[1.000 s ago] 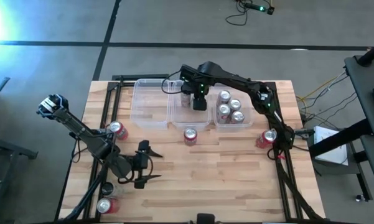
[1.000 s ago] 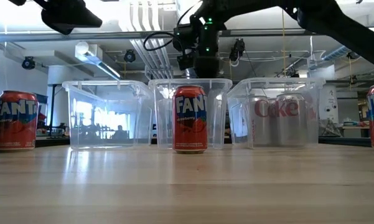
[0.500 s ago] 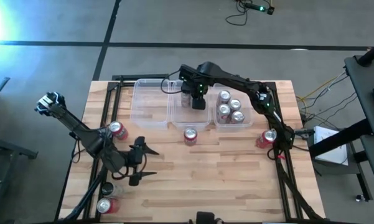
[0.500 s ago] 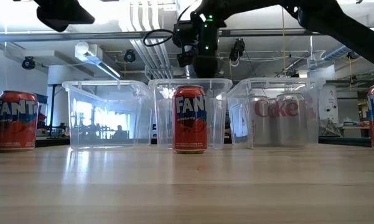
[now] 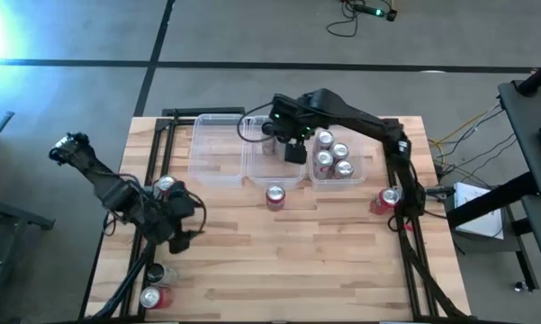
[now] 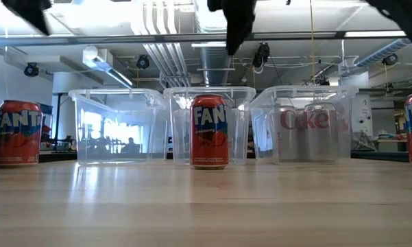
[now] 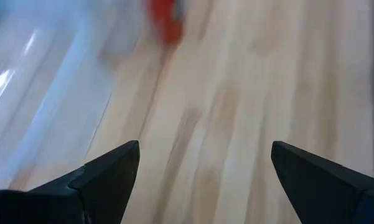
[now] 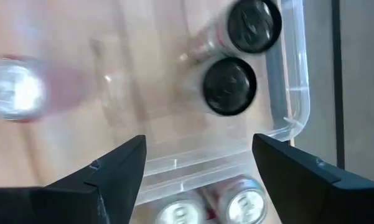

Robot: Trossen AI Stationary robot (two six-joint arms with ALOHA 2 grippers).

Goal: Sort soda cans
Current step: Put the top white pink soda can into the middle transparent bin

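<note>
Fingers wide on my right gripper [image 8: 199,171], empty, above the middle bin [image 5: 272,155] holding two black cans [image 8: 229,87]. Left gripper [image 7: 199,180] also spread, over bare table [image 5: 297,252]. Red can [image 5: 275,195] stands before the bins.

both grippers agape: left gripper [image 7: 199,180], right gripper [image 8: 199,171].

Bright, even light; both wrist views motion-blurred.
</note>
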